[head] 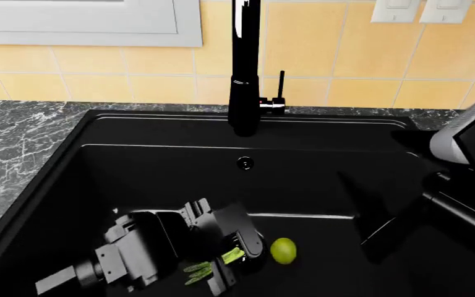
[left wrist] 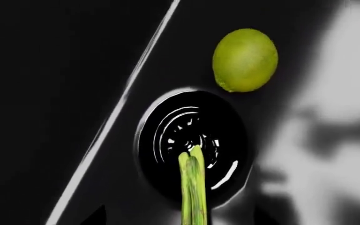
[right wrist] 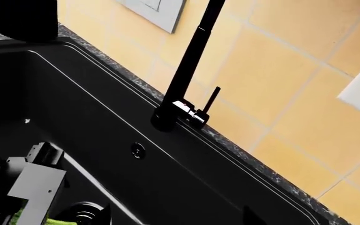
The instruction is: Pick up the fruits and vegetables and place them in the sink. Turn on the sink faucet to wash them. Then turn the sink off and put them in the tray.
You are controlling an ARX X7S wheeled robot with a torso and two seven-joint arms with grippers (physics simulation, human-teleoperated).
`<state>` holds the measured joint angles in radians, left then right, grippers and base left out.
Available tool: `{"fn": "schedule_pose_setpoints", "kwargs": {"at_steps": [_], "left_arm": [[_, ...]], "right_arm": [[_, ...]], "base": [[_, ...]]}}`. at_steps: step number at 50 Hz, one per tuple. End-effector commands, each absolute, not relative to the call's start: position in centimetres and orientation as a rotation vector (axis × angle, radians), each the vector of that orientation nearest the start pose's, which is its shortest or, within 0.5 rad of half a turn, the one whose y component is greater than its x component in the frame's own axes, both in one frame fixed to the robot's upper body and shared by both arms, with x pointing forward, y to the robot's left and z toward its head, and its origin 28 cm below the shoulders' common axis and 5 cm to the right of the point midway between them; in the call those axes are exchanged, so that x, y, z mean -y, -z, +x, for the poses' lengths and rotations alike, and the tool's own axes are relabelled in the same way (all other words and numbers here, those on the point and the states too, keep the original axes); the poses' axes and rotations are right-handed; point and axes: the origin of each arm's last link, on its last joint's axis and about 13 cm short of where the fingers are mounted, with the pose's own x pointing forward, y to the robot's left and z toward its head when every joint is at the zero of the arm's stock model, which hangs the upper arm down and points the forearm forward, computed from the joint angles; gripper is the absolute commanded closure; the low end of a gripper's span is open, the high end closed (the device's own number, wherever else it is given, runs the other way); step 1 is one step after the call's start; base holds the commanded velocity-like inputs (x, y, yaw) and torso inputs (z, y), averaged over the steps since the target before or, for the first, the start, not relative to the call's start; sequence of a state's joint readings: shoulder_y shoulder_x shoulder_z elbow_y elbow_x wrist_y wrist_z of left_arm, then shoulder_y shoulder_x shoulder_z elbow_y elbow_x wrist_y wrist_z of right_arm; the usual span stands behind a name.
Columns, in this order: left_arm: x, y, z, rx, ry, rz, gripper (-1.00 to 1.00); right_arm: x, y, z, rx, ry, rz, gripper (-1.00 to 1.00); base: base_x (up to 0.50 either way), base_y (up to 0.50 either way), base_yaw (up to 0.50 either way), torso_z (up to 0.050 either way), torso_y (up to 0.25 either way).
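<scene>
Down in the deep matte-black sink (head: 138,167), the left gripper (head: 235,258) has its fingers (head: 252,242) open around a bundle of thin light-green stalks (head: 213,263), their tips over the round black drain (left wrist: 196,145). The round yellow-green fruit (head: 283,250) lies on the sink floor just beside those fingers, untouched. The right gripper's fingers are in sight at the right side of the sink.

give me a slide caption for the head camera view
Left gripper is open around asparagus-like stalks low in the black sink, beside a lime-green fruit.
</scene>
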<state>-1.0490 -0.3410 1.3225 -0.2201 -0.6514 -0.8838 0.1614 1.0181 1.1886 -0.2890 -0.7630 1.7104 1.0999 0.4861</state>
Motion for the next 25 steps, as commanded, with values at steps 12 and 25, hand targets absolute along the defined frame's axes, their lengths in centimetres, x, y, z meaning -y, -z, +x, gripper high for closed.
{"fn": "schedule_pose_setpoints", "kwargs": {"at_steps": [12, 25], "left_arm": [[-18.9, -16.9, 28.9, -0.493, 0.772, 0.673, -1.00], [-21.2, -19.5, 29.0, -0.383, 0.571, 0.576, -1.00]], "right_arm": [[16.5, -29.7, 17.9, -0.017, -0.400, -0.347, -1.00], [16.1, -29.5, 19.0, 0.025, -0.370, -0.315, -1.00]], "base": [[0.00, 0.00, 0.00, 0.000, 0.000], [0.00, 0.00, 0.00, 0.000, 0.000]]}}
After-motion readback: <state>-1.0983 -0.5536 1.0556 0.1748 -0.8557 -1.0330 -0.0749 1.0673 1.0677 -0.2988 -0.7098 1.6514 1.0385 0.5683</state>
